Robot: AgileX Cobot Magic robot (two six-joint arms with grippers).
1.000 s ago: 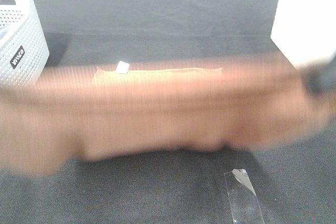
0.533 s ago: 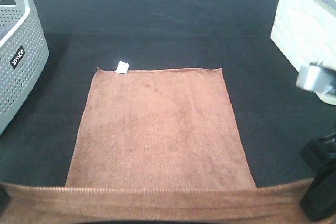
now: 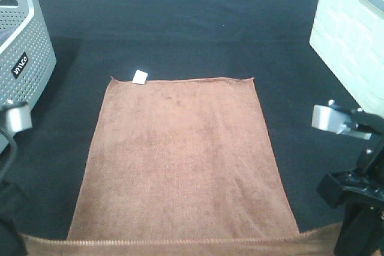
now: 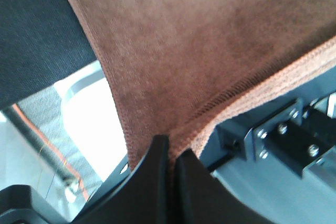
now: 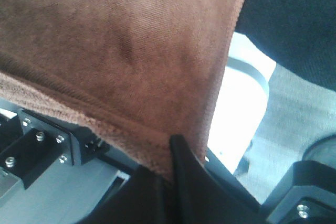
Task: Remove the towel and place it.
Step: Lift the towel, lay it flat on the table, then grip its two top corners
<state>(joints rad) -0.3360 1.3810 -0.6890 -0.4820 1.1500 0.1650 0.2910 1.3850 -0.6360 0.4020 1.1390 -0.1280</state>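
Brown towel (image 3: pixel 180 160) spread flat (near hem lifted).

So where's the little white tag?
In the high view, the white tag pokes out at the far left corner of the brown towel, on the black cloth, right of the grey basket.

Black right arm (image 3: pixel 360 202) carries a silver cylinder (image 3: pixel 329 118), perhaps a camera; black gripper fingers (image 4: pixel 155 182), silver screws (image 4: pixel 283 128).

The high camera looks steeply down over the black tabletop (image 3: pixel 180 22) from its near edge, while the wrist cameras sit very close behind the left tool (image 4: pixel 169 153) and the right tool (image 5: pixel 176 148), and all three share the near hem of the towel (image 3: pixel 180 160)
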